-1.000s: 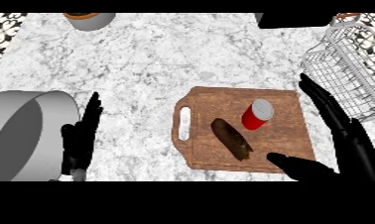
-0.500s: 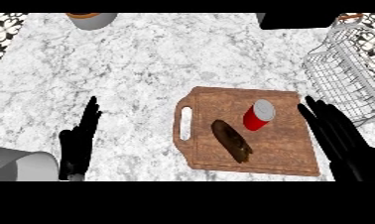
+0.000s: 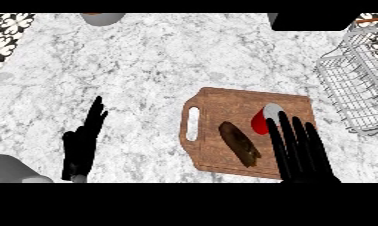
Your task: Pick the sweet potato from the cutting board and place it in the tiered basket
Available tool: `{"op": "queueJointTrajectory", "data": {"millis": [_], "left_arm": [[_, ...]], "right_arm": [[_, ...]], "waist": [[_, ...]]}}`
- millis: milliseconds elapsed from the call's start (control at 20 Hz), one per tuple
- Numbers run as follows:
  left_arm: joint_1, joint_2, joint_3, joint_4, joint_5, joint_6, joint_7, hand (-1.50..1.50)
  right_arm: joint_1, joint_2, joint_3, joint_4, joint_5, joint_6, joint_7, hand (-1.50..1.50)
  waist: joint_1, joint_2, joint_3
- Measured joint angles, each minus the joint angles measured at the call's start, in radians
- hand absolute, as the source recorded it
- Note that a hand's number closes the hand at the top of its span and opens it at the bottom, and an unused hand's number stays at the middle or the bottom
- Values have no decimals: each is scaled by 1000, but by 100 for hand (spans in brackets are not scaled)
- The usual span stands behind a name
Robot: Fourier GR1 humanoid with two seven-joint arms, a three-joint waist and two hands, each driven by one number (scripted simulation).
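Note:
A dark brown sweet potato [image 3: 238, 143] lies on the wooden cutting board [image 3: 221, 105], left of centre, pointing toward the lower right. A red can with a grey top [image 3: 262, 119] stands on the board beside it. My right hand [image 3: 298, 149] is open, its straight fingers stretched up over the board's right part, just right of the sweet potato and partly covering the can's lower right. The wire tiered basket [image 3: 353, 85] stands at the right edge. My left hand [image 3: 81, 145] rests open at the lower left, fingers up.
A grey round vessel [image 3: 103, 18] sits at the top left edge and a dark block [image 3: 310, 21] at the top right. A grey rounded shape [image 3: 15, 170] shows in the bottom left corner. The counter is white marble.
My right hand has moved left from the board's right edge onto the board, close to the can and sweet potato. The whole scene sits slightly further right in view; the left hand is unchanged.

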Motion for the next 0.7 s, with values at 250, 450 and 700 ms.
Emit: {"op": "queueJointTrajectory", "data": {"millis": [250,450,700], "left_arm": [[0,-20,-9,-3,-20,19,4,0],[4,-15,-2,-7,-23,10,6,0],[8,-11,15,-4,-17,-19,-3,0]], "right_arm": [[-48,176,94,125,157,140,56,-150],[-49,282,97,220,221,202,60,-150],[-54,405,67,312,257,258,36,-150]], "waist": [[4,3,2],[4,5,3],[4,6,5]]}}
